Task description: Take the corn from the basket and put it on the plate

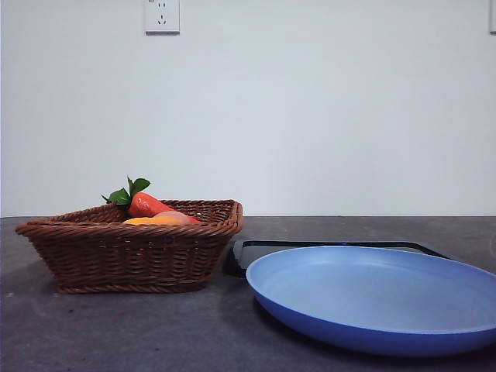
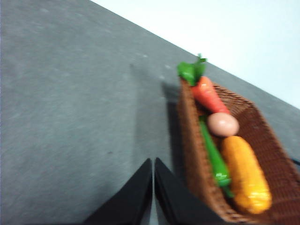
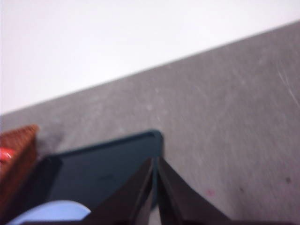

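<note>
While the corn (image 2: 246, 174) lies untouched inside the wicker basket (image 2: 274, 140), both arms hang above the table, neither visible in the front view. From the left gripper (image 2: 153, 161), whose jaws are pressed together and hold nothing, the cob sits toward three o'clock in the left wrist view, its long axis running roughly eleven to five, parallel to the green pepper (image 2: 213, 152) beside it, nearer than the egg (image 2: 223, 124) and carrot (image 2: 208, 93). The right gripper (image 3: 155, 161), jaws likewise pressed together, hovers short of the black tray (image 3: 93, 171) near the blue plate (image 1: 372, 298). The left arm looks nearer the corn.
</note>
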